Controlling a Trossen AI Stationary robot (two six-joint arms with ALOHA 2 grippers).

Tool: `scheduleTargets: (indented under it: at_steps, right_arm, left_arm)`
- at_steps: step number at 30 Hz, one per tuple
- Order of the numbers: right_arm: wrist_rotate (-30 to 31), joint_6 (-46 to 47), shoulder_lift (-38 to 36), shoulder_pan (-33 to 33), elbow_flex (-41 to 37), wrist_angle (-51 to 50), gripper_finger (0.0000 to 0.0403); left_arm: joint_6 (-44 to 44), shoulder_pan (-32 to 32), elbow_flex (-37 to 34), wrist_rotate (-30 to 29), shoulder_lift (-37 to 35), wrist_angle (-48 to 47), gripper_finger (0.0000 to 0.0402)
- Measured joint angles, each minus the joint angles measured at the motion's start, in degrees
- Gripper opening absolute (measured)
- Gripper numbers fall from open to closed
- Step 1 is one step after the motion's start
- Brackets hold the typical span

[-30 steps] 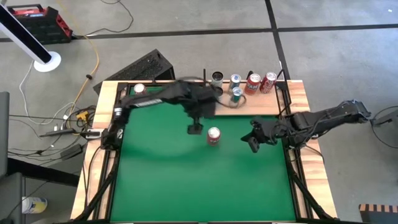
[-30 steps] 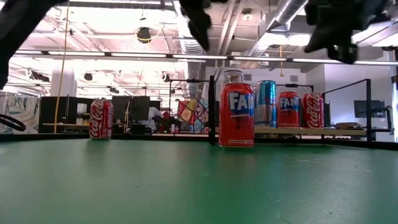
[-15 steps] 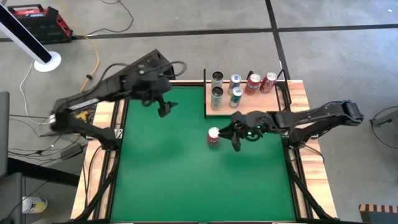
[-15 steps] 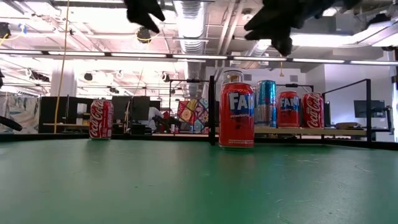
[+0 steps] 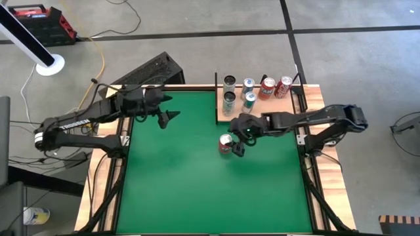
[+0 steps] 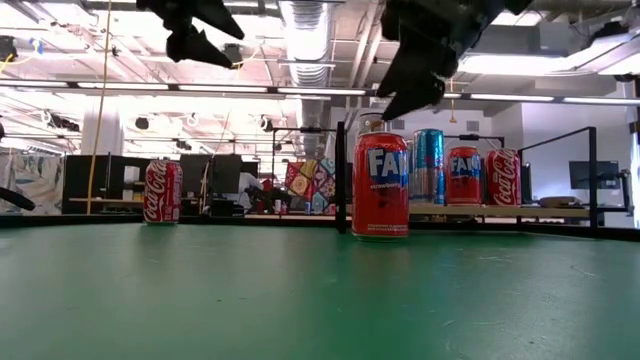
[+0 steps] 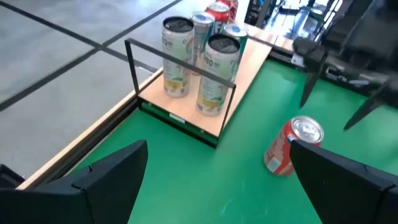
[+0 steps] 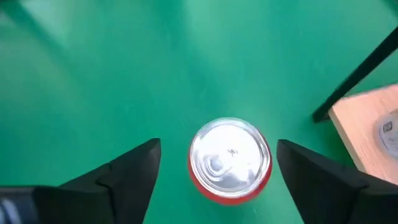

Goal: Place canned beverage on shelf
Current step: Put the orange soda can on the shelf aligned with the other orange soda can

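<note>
Red can (image 8: 229, 160) stands upright between the right gripper's (image 8: 217, 171) spread fingers; lower squarely around its body, then close; left gripper (image 5: 165, 115) waits spread

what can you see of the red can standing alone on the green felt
The red can is a red drink can with white lettering and a silver top with pull tab. It stands upright on the green felt, just off the shelf corner, touching only the felt. The right claw hangs open above it, a finger on either side, not gripping.
</note>
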Motion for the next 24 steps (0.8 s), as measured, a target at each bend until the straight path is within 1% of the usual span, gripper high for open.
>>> scheduleTargets:
  at_steps: [3, 7, 12, 20, 24]
  right_arm:
    - [-0.09, -1.61, 2.19, -0.34, 1.25, -1.48, 0.0362]
    - [-0.22, -3.60, 4.85, -0.36, 1.73, -2.23, 0.0368]
    - [0.17, -4.14, 6.86, -0.34, 1.91, -2.47, 0.0368]
    - [0.80, -4.11, 7.85, -0.37, 1.91, -2.36, 0.0368]
    - [0.74, -4.05, 8.81, -0.36, 1.96, -1.89, 0.0351]
  left_arm:
    - [-0.60, 0.00, 0.01, 0.02, 0.02, 0.49, 0.0377]
    - [-1.59, 0.00, 0.01, 0.70, 0.06, 0.43, 0.0377]
    - [-2.15, -0.03, 0.01, 1.13, 0.06, 0.40, 0.0377]
    - [-2.45, -0.04, 0.01, 1.10, 0.08, 0.43, 0.0377]
    - [-2.45, -0.04, 0.01, 1.10, 0.08, 0.43, 0.0377]
